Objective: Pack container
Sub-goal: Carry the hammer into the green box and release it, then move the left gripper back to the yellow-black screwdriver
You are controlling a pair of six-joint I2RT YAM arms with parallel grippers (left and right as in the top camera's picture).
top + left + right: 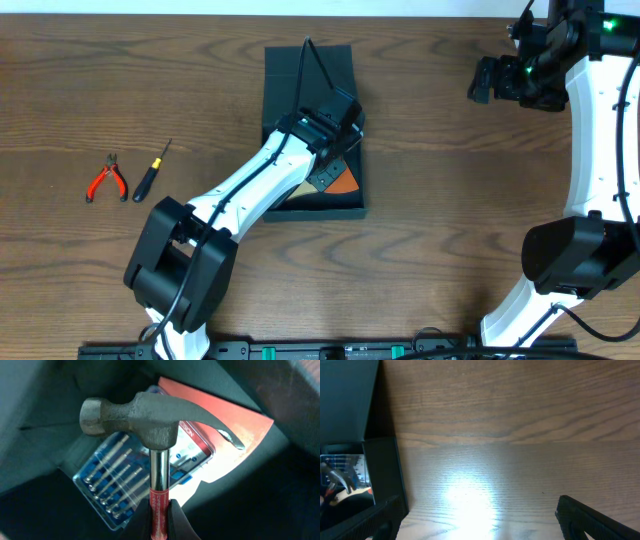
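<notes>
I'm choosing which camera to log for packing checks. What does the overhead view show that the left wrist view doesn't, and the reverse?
Only overhead: the red-handled pliers and black-handled screwdriver lying on the brown wooden table left of the box, plus the right hand far to the right. Only left wrist: the steel claw hammer gripped by the left hand, above a clear blue case of small screwdrivers. Both: the dark teal-black square container with a red-orange scraper inside.
</notes>
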